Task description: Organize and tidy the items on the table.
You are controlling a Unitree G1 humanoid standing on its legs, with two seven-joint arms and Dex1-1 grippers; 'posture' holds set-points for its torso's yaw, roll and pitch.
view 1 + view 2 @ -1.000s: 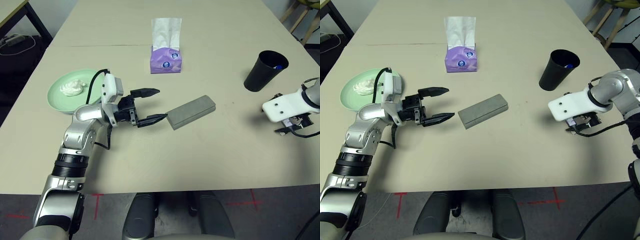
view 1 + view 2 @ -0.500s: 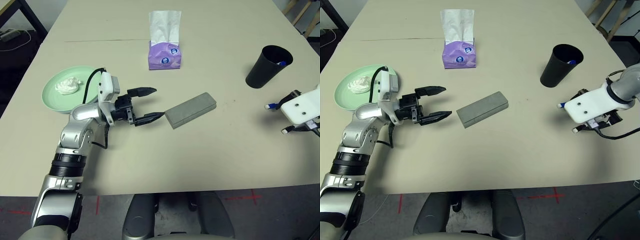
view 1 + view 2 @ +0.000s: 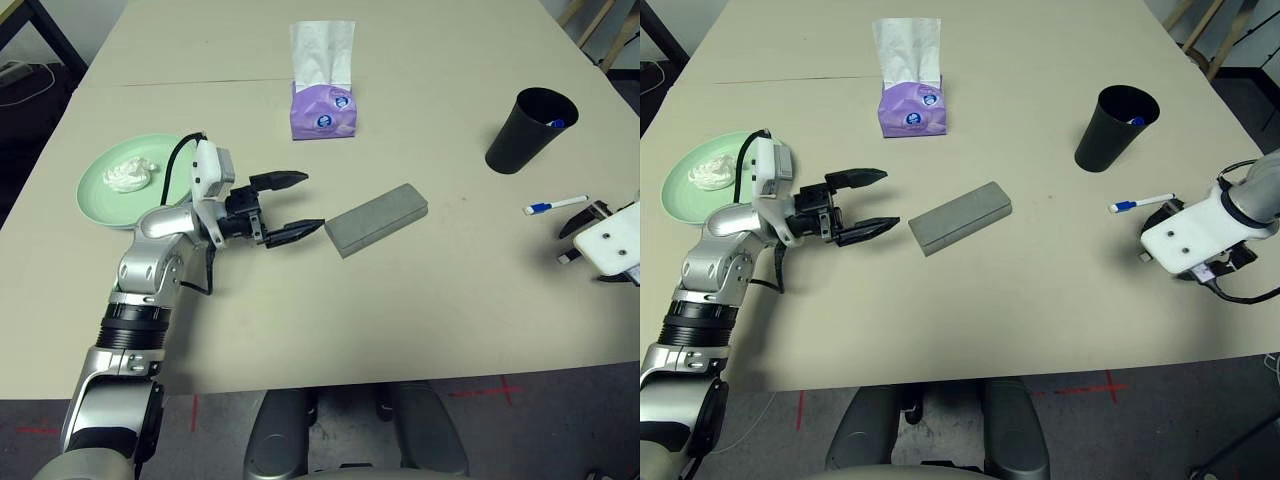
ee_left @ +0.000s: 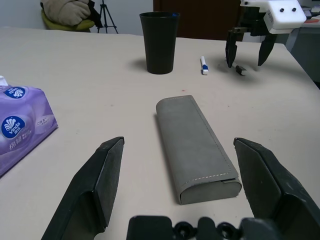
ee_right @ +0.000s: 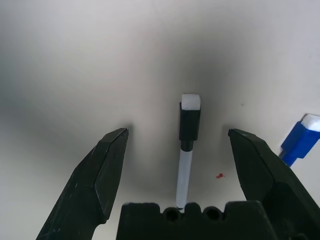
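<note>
Task is sitting partway done, as I'm judging it. The crumpled white tissue wad (image 3: 130, 176) is lying on the pale green round plate (image 3: 100, 205) near the left edge of the beige matte desk (image 3: 420, 300), and a blue-tipped item (image 3: 556, 123), likely a pen, is resting inside the black tapered plastic cup (image 3: 522, 132) near the right edge.

Things left loose:
- The grey oblong fabric glasses case (image 3: 377, 218) is lying flat mid-desk, untouched.
- The white blue-capped pen (image 3: 556, 205) is lying near the right edge, just in front of the cup.
- A white black-capped pen (image 5: 189, 125) is lying beside it.

The left gripper (image 3: 312, 202) is hovering level with its fingers spread wide and empty, pointing at the case's near end and just short of it. The right gripper (image 4: 246, 56) is pointing down over the black-capped pen, fingers wide apart on either side of it, gripping nothing.

The purple tissue box (image 3: 322, 108) with a white sheet sticking up is standing toward the far edge, by the seam.

Count:
- Plates: one
- Wads: one
- Cases: one
- Cups: one
- Tissue boxes: one
- Pens loose on the desk: two
- Items in the cup: one

Next is probably both pens going into the cup, then the case.
</note>
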